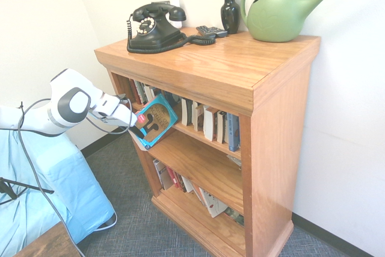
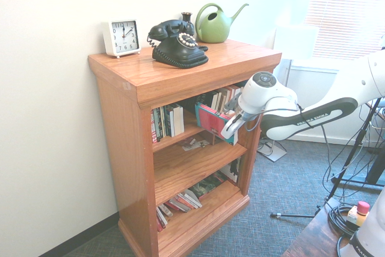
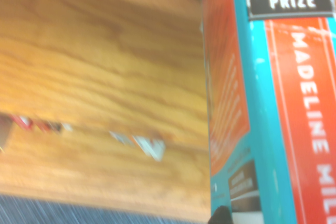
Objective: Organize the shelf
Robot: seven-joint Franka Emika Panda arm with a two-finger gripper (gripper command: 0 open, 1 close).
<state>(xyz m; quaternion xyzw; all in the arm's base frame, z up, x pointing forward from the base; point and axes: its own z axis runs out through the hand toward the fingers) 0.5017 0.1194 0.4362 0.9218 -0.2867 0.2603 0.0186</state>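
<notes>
Shelf (image 1: 240, 76) stands against the wall; on top we see a black telephone (image 1: 157, 26), vase (image 1: 230, 11) and green watering can (image 1: 278, 13). Our gripper (image 1: 137, 120), angled downward, pinches a teal book (image 1: 155, 121) at the upper compartment's front edge.

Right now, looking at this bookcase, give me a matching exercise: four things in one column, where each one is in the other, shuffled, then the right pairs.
Things:
1. watering can
2. clock
3. telephone
4. teal book

Places:
A. held by the shut pincer at the front of the top compartment
B. on the shelf top, at the end farthest from the clock
C. on the top, between the clock and the vase
D. on the top, at the end farthest from the arm

Pairs: 1-B, 2-D, 3-C, 4-A
</notes>
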